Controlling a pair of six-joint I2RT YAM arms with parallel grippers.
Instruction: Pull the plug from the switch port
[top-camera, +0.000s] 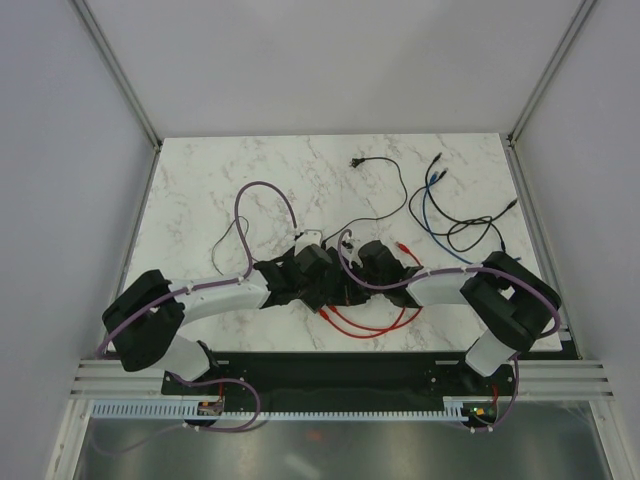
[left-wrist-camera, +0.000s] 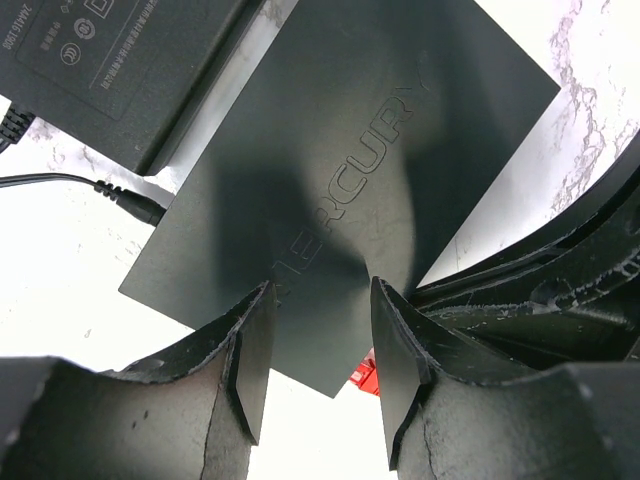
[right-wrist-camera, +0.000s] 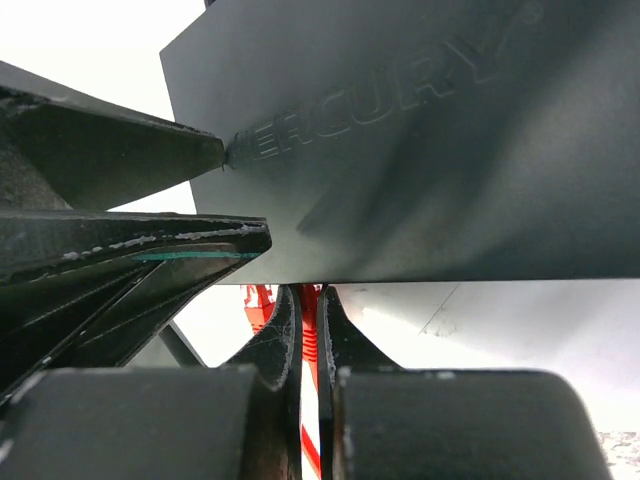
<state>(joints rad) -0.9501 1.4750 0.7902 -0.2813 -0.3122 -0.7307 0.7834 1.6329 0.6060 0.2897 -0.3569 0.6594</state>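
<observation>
The switch (left-wrist-camera: 380, 130) is a flat matte-black box marked MERCURY, lying on the marble table (top-camera: 220, 190). My left gripper (left-wrist-camera: 322, 283) is open, and its fingertips (left-wrist-camera: 262, 300) rest on the switch's top face by the lettering. The right wrist view shows the switch (right-wrist-camera: 420, 150) from its port edge. There my right gripper (right-wrist-camera: 310, 292) is shut on the red plug (right-wrist-camera: 309, 305) where it meets that edge. A bit of red plug (left-wrist-camera: 365, 378) peeks from under the switch's near corner. From above, both grippers (top-camera: 330, 280) meet mid-table and hide the switch.
A second red plug (right-wrist-camera: 258, 300) sits just left of the gripped one. Red cable (top-camera: 370, 325) loops toward the near edge. A smaller black box (left-wrist-camera: 120, 70) with a thin black cord (left-wrist-camera: 60, 182) lies beside the switch. Blue and black cables (top-camera: 450, 215) sprawl at the back right.
</observation>
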